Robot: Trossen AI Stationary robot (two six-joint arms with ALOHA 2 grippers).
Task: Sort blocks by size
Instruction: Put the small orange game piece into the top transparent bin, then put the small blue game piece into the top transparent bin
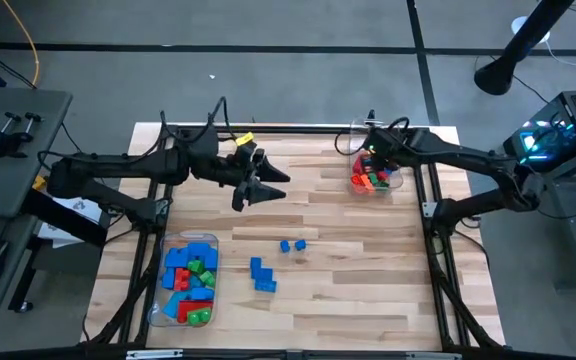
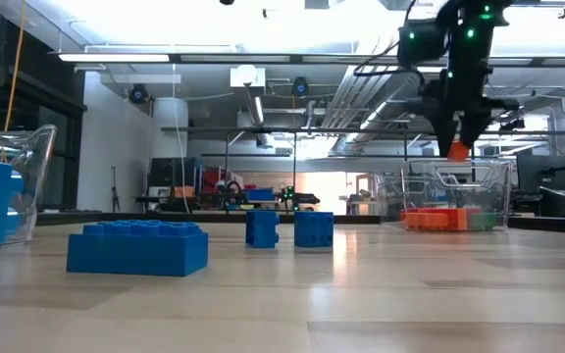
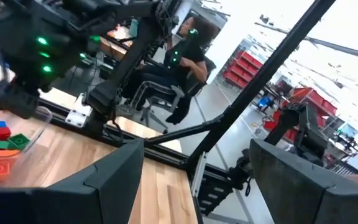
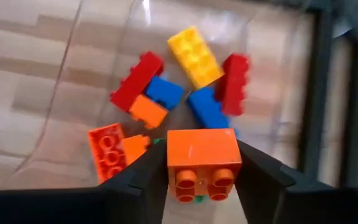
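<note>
My right gripper [image 1: 371,160] hangs over the clear tub [image 1: 378,186] at the table's far right and is shut on a small orange block [image 4: 202,155]. That tub holds several small red, blue, yellow and orange blocks [image 4: 194,56]. Blue blocks lie loose on the table: larger ones [image 1: 261,276] and two small ones [image 1: 293,245], all resting flat. My left gripper [image 1: 260,186] hovers open above the table's far left part, with nothing between its fingers [image 3: 114,180]. My right gripper pinches the orange block by two opposite sides [image 4: 171,158] between its two fingers. The fingers come from above, slanting steeply down. The block [image 2: 457,150] is lifted clear and hangs over the tub's [image 2: 454,196] opening, above the blocks inside.
A second clear tub [image 1: 158,290] with larger blue, red and green blocks stands at the near left. Bare wood lies between the two tubs and along the near edge. A person sits on a chair [image 3: 179,68] beyond the table.
</note>
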